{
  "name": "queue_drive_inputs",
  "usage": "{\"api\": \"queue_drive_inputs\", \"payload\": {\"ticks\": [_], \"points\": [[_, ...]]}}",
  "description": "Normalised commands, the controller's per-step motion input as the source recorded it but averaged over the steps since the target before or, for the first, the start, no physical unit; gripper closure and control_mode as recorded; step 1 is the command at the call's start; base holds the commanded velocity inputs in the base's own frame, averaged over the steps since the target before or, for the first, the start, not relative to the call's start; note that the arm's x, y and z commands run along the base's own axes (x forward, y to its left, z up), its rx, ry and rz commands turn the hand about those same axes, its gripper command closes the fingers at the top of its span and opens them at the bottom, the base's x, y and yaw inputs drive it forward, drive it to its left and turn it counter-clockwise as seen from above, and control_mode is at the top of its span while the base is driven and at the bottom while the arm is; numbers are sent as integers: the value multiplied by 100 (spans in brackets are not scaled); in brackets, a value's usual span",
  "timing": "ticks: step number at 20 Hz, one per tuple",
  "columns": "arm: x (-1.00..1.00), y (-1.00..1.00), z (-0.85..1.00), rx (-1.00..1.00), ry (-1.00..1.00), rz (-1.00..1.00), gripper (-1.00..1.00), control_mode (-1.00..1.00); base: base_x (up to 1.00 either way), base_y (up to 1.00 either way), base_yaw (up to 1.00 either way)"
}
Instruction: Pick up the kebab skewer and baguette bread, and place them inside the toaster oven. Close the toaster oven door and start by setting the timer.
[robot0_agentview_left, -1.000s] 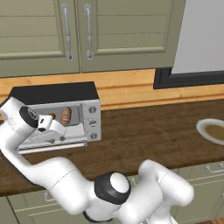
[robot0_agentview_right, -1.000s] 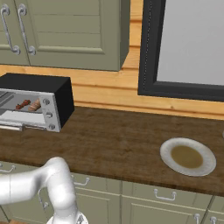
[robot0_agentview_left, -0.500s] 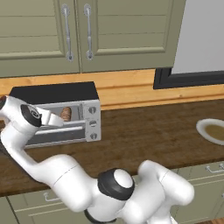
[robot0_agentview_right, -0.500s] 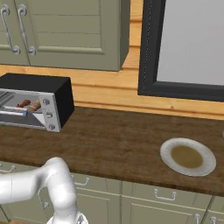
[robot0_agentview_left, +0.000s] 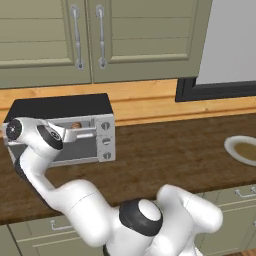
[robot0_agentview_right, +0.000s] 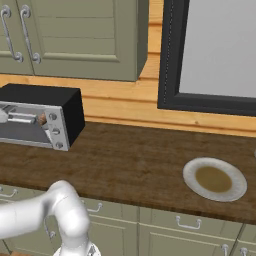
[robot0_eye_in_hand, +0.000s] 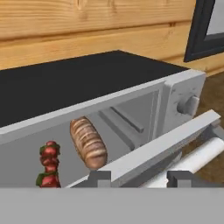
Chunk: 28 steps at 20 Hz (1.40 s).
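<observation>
Tan baguette bread (robot0_eye_in_hand: 89, 143) and the red-chunked kebab skewer (robot0_eye_in_hand: 49, 169) lie side by side inside the toaster oven (robot0_agentview_left: 70, 131) on the wooden surface (robot0_agentview_right: 145, 165). Its toaster oven door (robot0_eye_in_hand: 162, 144) stands nearly shut, and the pincer (robot0_eye_in_hand: 138, 178) is open at its edge.

The toaster oven (robot0_agentview_left: 65, 131) stood on the counter (robot0_agentview_left: 175, 155), a plate (robot0_agentview_right: 215, 179) well off at its three o'clock. Inside lay the bread (robot0_eye_in_hand: 88, 143), the skewer (robot0_eye_in_hand: 49, 169) at its nine o'clock.
</observation>
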Motion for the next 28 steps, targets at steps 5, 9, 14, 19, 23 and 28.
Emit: {"api": "queue_drive_inputs", "payload": {"ticks": [5, 9, 14, 19, 23, 28], "points": [[39, 0, -67, 5, -25, 12, -100, -100, 0, 0, 0], [43, 2, -66, 5, -22, 11, -100, -100, 0, 0, 0], [22, 3, -60, 4, -15, 10, -100, -100, 0, 0, 0], [7, 2, -32, 3, -6, 8, -100, -100, 0, 0, 0], [36, 0, -44, 1, 0, 5, -100, -100, 0, 0, 0], [39, 0, -45, 1, 0, 4, -100, -100, 0, 0, 0]]}}
